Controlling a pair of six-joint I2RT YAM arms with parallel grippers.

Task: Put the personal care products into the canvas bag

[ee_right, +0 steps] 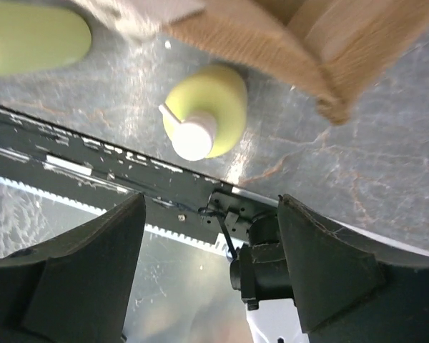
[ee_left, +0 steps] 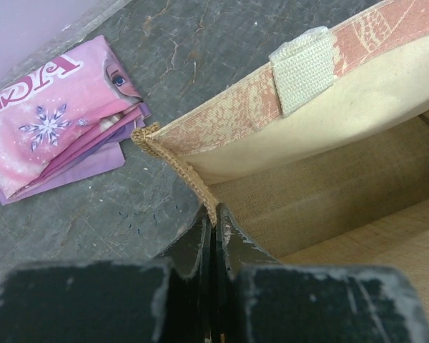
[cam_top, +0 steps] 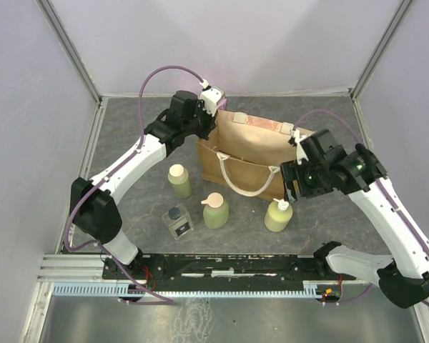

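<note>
The tan canvas bag [cam_top: 250, 153] stands open mid-table with its cream rope handle hanging over the front. My left gripper [cam_top: 214, 123] is shut on the bag's left rim corner; in the left wrist view the fingers [ee_left: 214, 218] pinch the woven edge of the bag [ee_left: 329, 193]. My right gripper [cam_top: 289, 189] is open and empty, hovering above a yellow-green pump bottle [cam_top: 278, 216], which shows below the open gripper [ee_right: 211, 207] in the right wrist view [ee_right: 214, 100]. A second pump bottle [cam_top: 215, 210], a capped yellow-green bottle [cam_top: 179, 181] and a clear square bottle [cam_top: 177, 220] stand left of it.
A pink printed packet [ee_left: 57, 121] lies on the table behind the bag's left corner. The bag's bottom corner [ee_right: 314, 50] and another yellow-green bottle [ee_right: 36, 36] show in the right wrist view. The black base rail [cam_top: 222, 268] runs along the near edge.
</note>
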